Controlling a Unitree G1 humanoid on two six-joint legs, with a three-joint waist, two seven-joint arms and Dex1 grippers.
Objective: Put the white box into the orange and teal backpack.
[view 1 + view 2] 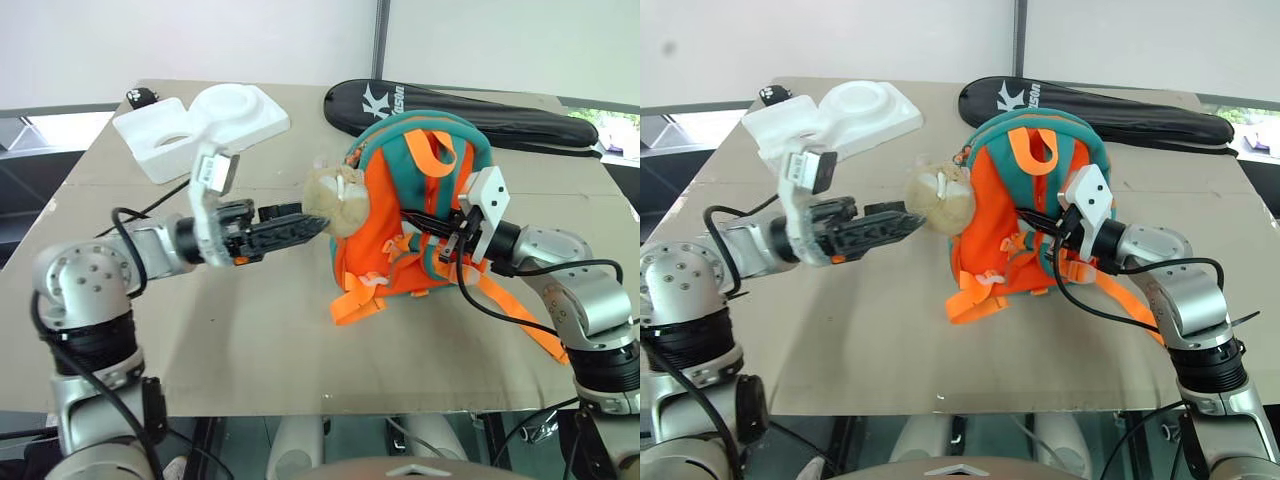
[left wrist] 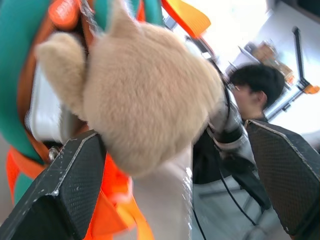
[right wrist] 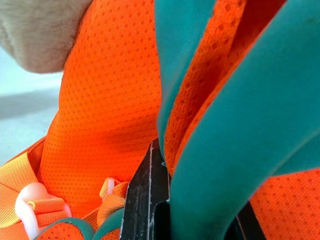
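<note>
From the head view, your left gripper [image 1: 305, 226] pointed level at the plush toy [image 1: 336, 198] on the orange and teal backpack [image 1: 415, 205]. Left wrist view: fingers [image 2: 65, 195] spread; white box [image 2: 45, 112] inside the opening behind the toy. Right wrist view: right gripper [image 3: 150, 210] pinched the teal trim [image 3: 215, 150].

A bulky white foam tray with round hollows [image 1: 205, 125] lies at the far left of the brown cardboard-covered table [image 1: 250, 340]. A long black racket case with white lettering [image 1: 470, 115] lies along the far edge. A person's dark-haired head [image 2: 255, 87] appears in the left wrist view.
</note>
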